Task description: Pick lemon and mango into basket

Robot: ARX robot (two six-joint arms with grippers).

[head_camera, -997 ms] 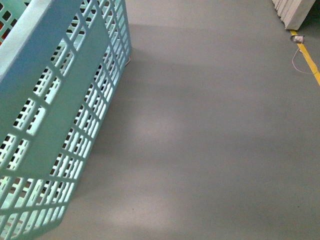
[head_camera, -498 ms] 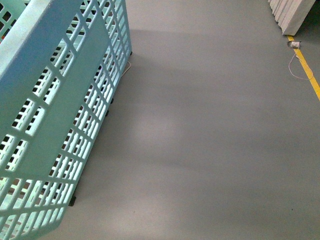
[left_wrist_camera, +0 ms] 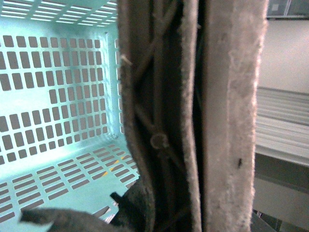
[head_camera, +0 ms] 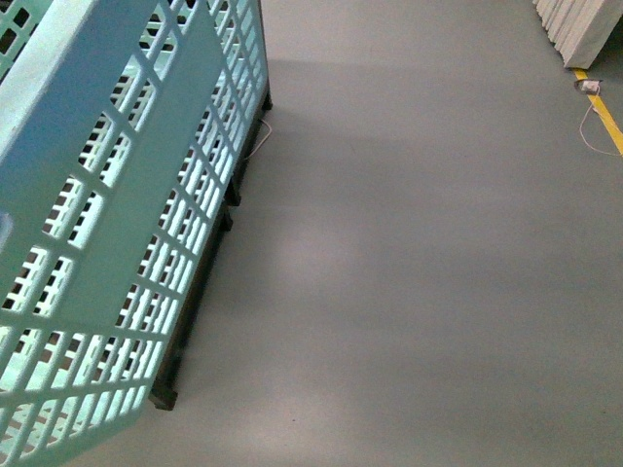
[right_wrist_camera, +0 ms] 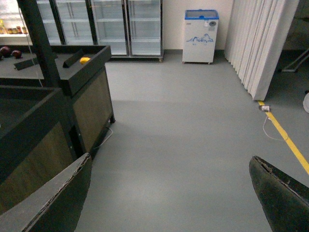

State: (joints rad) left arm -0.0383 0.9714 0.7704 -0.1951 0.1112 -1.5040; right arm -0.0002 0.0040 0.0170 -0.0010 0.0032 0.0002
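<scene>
The light teal basket [head_camera: 107,224] fills the left of the front view, its slotted wall tilted; neither arm shows there. In the left wrist view my left gripper [left_wrist_camera: 183,145] is shut on the basket's brown ribbed handle [left_wrist_camera: 161,121], with the basket's teal slotted inside [left_wrist_camera: 58,96] behind it. No fruit shows inside it. My right gripper [right_wrist_camera: 169,193] is open and empty above the grey floor. A small yellow fruit [right_wrist_camera: 84,60] lies on a dark display stand far off; it is too small to tell lemon from mango.
A dark display stand [right_wrist_camera: 82,92] runs along one side, its base under the basket in the front view [head_camera: 195,311]. Dark red fruit [right_wrist_camera: 6,50], glass-door fridges [right_wrist_camera: 111,24], a small white freezer [right_wrist_camera: 200,36], white panels [head_camera: 584,24] and a yellow floor line [head_camera: 608,117] show.
In the front view the basket wall has shifted right and the dark stand base has come into sight under it. The yellow line and white panels have moved towards the right edge.
</scene>
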